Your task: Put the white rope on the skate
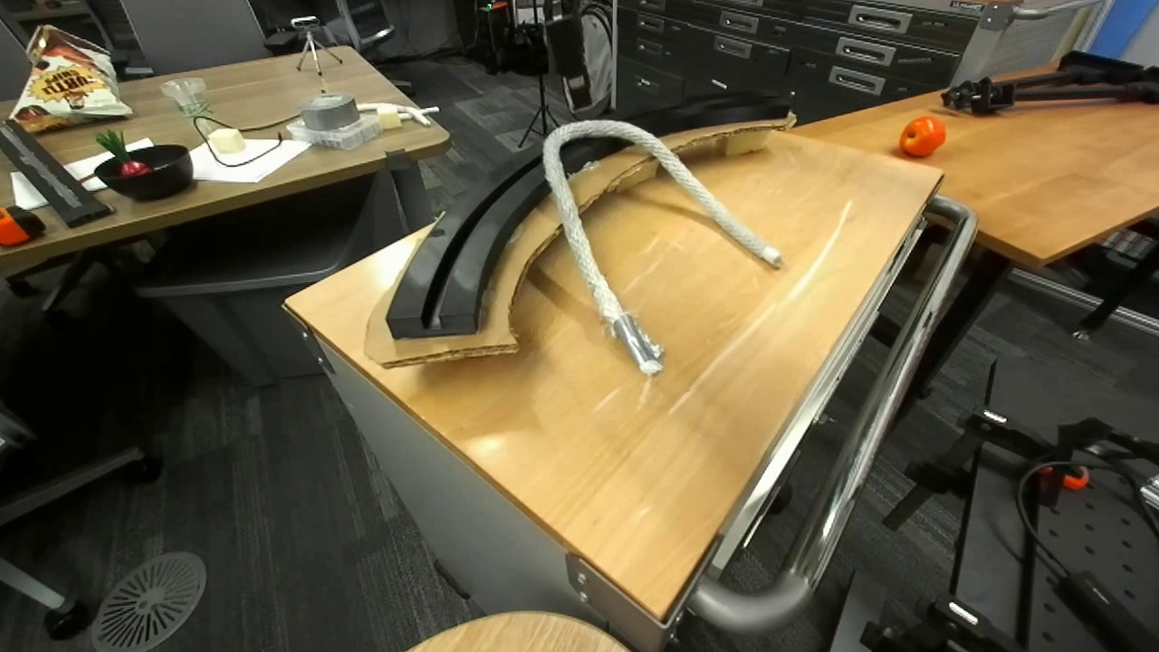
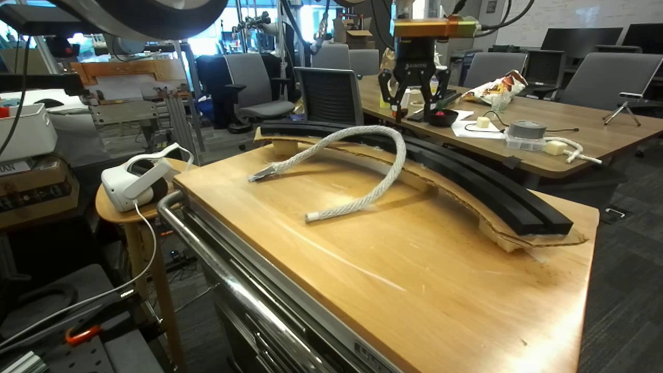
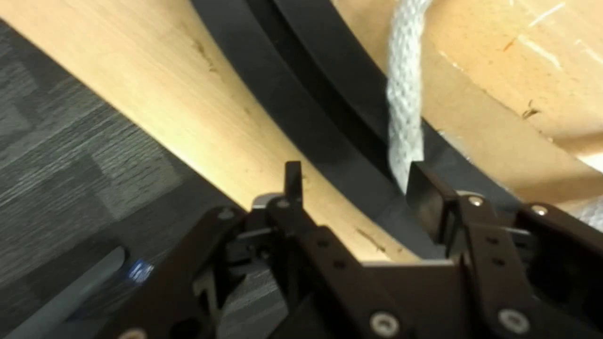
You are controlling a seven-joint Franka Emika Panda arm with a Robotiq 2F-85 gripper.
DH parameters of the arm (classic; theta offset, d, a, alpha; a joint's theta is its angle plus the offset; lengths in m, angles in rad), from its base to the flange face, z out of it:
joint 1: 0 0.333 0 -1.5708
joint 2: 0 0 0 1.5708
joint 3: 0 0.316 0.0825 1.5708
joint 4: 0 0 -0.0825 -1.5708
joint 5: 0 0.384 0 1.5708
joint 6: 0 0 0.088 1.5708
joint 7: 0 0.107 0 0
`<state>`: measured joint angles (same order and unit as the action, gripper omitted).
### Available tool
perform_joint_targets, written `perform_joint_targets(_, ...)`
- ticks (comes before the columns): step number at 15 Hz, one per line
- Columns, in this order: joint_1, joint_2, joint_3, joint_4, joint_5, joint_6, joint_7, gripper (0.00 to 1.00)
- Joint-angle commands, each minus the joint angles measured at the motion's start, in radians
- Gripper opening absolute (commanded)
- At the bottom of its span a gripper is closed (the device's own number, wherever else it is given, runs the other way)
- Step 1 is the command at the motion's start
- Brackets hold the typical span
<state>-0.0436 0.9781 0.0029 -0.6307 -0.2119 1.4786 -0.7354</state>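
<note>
The white rope point(image 1: 572, 226) lies bent in a loop in both exterior views point(image 2: 399, 150). Its bend rests across the middle of the skate, and both ends lie on the wooden tabletop point(image 1: 579, 435); one end is wrapped in silver tape. The skate point(image 1: 489, 281) is a black grooved arc on a cardboard base point(image 2: 487, 220). My gripper point(image 2: 414, 111) is open and empty, raised above and behind the skate. In the wrist view, my gripper point(image 3: 354, 176) is over the skate point(image 3: 292, 103), with the right finger hiding part of the rope point(image 3: 405, 89).
A chrome rail point(image 1: 842, 489) runs along one tabletop edge. Another table holds a chip bag point(image 2: 497, 90), a black bowl point(image 1: 149, 172) and tape point(image 2: 527, 129). A white headset point(image 2: 124, 186) sits on a stool. A tomato point(image 1: 924, 136) is on a side table.
</note>
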Motion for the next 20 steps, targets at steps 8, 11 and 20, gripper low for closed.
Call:
perform_joint_targets(8,-0.087,-0.26,-0.02,-0.14,0.046,0.149,0.346,1.0)
perform_joint_targets(11,-0.075,-0.194,-0.018,-0.049,0.018,0.1,0.285,1.0)
perform_joint_targets(20,-0.033,-0.201,0.0,-0.212,0.025,0.126,0.332,1.0)
